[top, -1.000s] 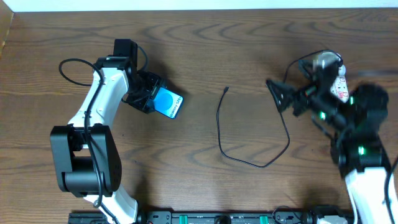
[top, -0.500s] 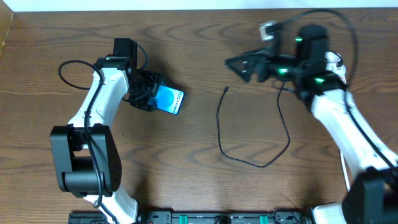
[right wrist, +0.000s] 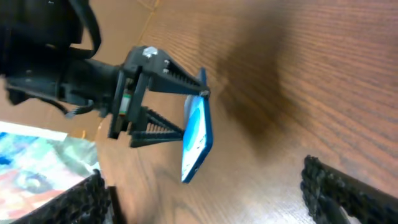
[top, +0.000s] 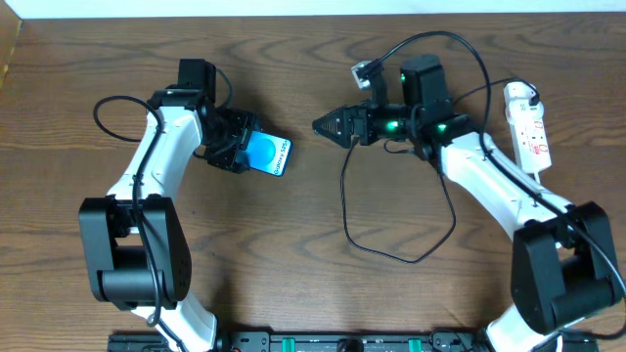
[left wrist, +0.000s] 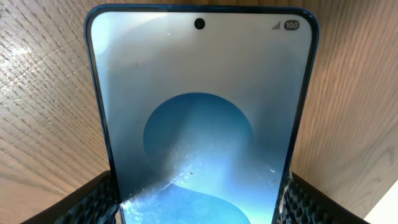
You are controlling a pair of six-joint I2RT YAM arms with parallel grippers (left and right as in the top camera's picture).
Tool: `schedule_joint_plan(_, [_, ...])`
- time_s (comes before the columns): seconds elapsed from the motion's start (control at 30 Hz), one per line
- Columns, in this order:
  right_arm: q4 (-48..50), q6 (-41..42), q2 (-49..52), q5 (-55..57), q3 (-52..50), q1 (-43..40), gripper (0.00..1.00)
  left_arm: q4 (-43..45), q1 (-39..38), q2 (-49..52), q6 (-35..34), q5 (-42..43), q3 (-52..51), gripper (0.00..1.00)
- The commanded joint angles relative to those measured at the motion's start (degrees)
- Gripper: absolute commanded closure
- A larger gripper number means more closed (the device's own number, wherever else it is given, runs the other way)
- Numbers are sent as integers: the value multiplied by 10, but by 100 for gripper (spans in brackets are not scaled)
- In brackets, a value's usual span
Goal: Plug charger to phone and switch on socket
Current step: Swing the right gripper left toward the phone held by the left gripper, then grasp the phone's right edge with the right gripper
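Nearest on the desk (top: 245,303), the charger (top: 343,200) lies in a loose loop. Its free end runs up the left side of that loop, away from the near edge. The connector tip seems to end just beneath the right pincer (top: 319,125), though the overhead view hides the exact spot. The right arm is therefore much the nearer to it, and the tip sits below and slightly right of the jaws, long axis near-to-far. That pincer is open with nothing between its pads and points left, roughly level, on a long reach from the near right. To its left the left pincer (top: 246,150) grips the phone (top: 269,156) by its edges, raised and tilted. The socket (top: 526,122) lies far right, untouched.
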Motion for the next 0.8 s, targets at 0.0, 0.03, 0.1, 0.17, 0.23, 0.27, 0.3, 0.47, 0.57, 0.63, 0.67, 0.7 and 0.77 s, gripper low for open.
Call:
schedule_joint_plan(0.0, [2, 18, 17, 46, 13, 22, 18, 1, -3, -14, -7, 18, 0, 32])
schedule_joint_plan(0.03, [0, 42, 22, 67, 13, 30, 19, 1, -3, -14, -8, 21, 0, 32])
schedule_joint_plan(0.1, [0, 85, 28, 98, 13, 45, 22, 1, -3, -14, -15, 23, 0, 32])
schedule_joint_plan(0.17, [1, 122, 32, 133, 13, 64, 27, 1, -3, -14, -23, 24, 0, 32])
schedule_joint_plan(0.23, [2, 155, 32, 166, 13, 82, 30, 1, -3, -14, -29, 25, 0, 32])
schedule_joint_plan(0.27, [5, 165, 32, 175, 13, 88, 30, 1, -3, -14, -29, 27, 0, 32])
schedule_joint_plan(0.3, [10, 177, 32, 185, 13, 95, 31, 0, -3, -14, -31, 30, 0, 32])
schedule_joint_plan(0.47, [11, 252, 33, 236, 13, 123, 36, 1, -3, -14, -42, 53, 0, 32])
schedule_joint_plan(0.57, [17, 256, 35, 253, 13, 134, 43, 1, -3, -14, -43, 63, 0, 32])
schedule_joint_plan(0.63, [17, 255, 37, 255, 13, 139, 45, 1, -3, -14, -43, 73, 0, 32])
schedule_joint_plan(0.67, [17, 255, 37, 257, 13, 141, 46, 1, -3, -14, -43, 76, 0, 32])
schedule_joint_plan(0.7, [17, 255, 39, 257, 13, 143, 48, 1, -3, -14, -43, 80, 0, 32])
schedule_joint_plan(0.77, [20, 255, 45, 256, 13, 144, 49, 1, -3, -14, -43, 87, 0, 32])
